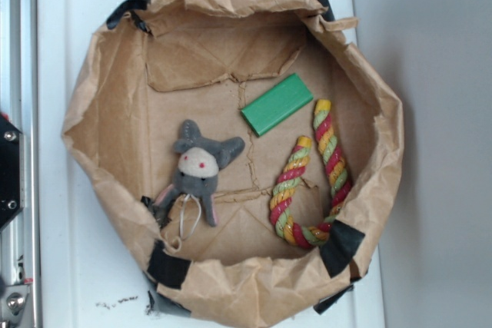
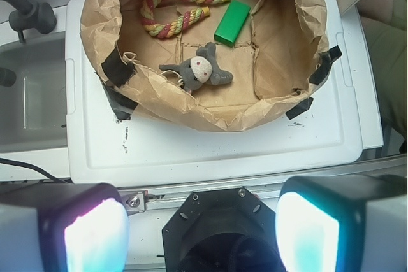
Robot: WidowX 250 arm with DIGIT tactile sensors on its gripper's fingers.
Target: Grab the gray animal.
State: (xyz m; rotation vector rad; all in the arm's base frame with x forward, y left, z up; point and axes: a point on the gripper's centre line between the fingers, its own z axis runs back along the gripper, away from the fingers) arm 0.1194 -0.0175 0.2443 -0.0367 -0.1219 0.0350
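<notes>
The gray animal (image 1: pixel 198 170) (image 2: pixel 199 71) lies on the floor of a crumpled brown paper bag (image 1: pixel 108 97) (image 2: pixel 217 116), face up, with a cream face and red dot eyes. In the exterior view it is left of middle; my gripper does not show there. In the wrist view my gripper (image 2: pixel 201 234) hangs high over the robot's black base, well short of the bag. It is open, with a wide gap between its two glowing pads (image 2: pixel 95 237) and nothing held.
A green flat block (image 1: pixel 277 104) (image 2: pixel 232 22) and a red-yellow-green rope (image 1: pixel 311 182) (image 2: pixel 178 9) lie in the bag beside the toy. The bag rests on a white lid (image 1: pixel 69 266) (image 2: pixel 210 157). A sink (image 2: pixel 29 100) is at the left.
</notes>
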